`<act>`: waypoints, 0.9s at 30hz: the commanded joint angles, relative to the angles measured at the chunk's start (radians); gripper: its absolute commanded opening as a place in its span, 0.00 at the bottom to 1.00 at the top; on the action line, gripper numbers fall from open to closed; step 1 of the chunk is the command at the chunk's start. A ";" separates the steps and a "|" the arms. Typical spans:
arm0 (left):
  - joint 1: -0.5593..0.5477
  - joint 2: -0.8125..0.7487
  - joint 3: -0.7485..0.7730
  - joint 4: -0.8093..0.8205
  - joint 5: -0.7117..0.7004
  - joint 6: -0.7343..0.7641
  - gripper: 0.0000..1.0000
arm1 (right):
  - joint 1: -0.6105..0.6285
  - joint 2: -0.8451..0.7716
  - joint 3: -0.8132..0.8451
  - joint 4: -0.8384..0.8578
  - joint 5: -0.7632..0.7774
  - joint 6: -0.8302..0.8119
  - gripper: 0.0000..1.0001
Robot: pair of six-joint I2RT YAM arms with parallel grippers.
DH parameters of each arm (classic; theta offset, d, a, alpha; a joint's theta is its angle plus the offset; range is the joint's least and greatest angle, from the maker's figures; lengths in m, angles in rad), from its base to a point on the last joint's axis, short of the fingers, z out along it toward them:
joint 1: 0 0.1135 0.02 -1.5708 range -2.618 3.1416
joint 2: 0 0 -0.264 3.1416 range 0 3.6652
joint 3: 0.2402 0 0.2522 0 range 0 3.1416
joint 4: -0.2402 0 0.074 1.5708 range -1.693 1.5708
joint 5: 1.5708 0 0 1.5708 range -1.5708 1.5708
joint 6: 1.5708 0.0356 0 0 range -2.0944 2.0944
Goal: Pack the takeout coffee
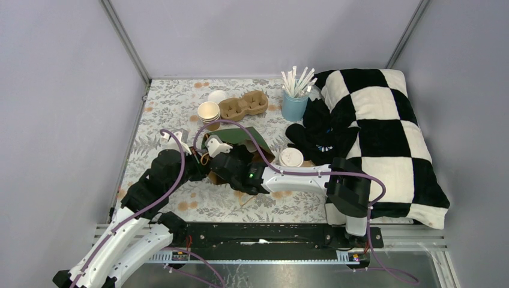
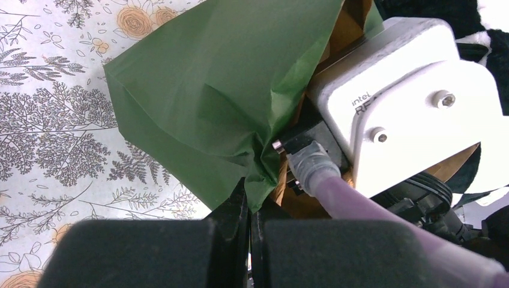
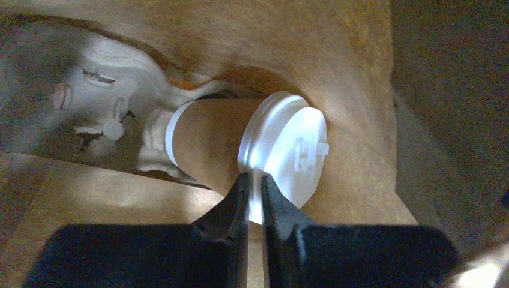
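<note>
A paper bag, green outside and brown inside, stands upright mid-table. My left gripper is shut on the green edge of the bag at its mouth. My right arm reaches into the bag, so its gripper is hidden from above. Inside, one takeout coffee, a tan cup, lies on its side. My right gripper is shut on the rim of its white lid. A second lidded takeout coffee stands on the table just right of the bag.
At the back stand open paper cups, a loose white lid, a brown pulp carrier and a blue cup of straws. A black cloth and a checkered pillow fill the right side.
</note>
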State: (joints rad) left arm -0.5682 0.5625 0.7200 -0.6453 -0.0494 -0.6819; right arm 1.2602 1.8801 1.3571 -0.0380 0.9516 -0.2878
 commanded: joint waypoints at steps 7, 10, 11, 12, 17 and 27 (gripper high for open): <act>-0.004 0.005 0.000 0.084 0.045 0.012 0.00 | -0.022 -0.027 -0.049 0.054 -0.277 0.107 0.21; -0.004 0.007 -0.002 0.087 0.045 0.014 0.00 | -0.054 -0.052 -0.064 0.054 -0.412 0.173 0.33; -0.004 0.006 -0.002 0.089 0.045 0.016 0.00 | -0.064 -0.072 -0.074 0.052 -0.440 0.189 0.36; -0.004 0.007 -0.003 0.090 0.045 0.018 0.00 | -0.070 -0.095 -0.090 0.060 -0.460 0.203 0.41; -0.004 -0.001 -0.009 0.084 0.045 0.022 0.00 | -0.109 -0.235 -0.151 0.045 -0.621 0.278 0.61; -0.004 0.011 -0.024 0.085 0.045 0.025 0.00 | -0.133 -0.328 -0.100 -0.140 -0.481 0.514 0.94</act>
State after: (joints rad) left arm -0.5686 0.5648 0.7074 -0.6064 -0.0242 -0.6704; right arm 1.1374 1.5486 1.1980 -0.0830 0.3805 0.1085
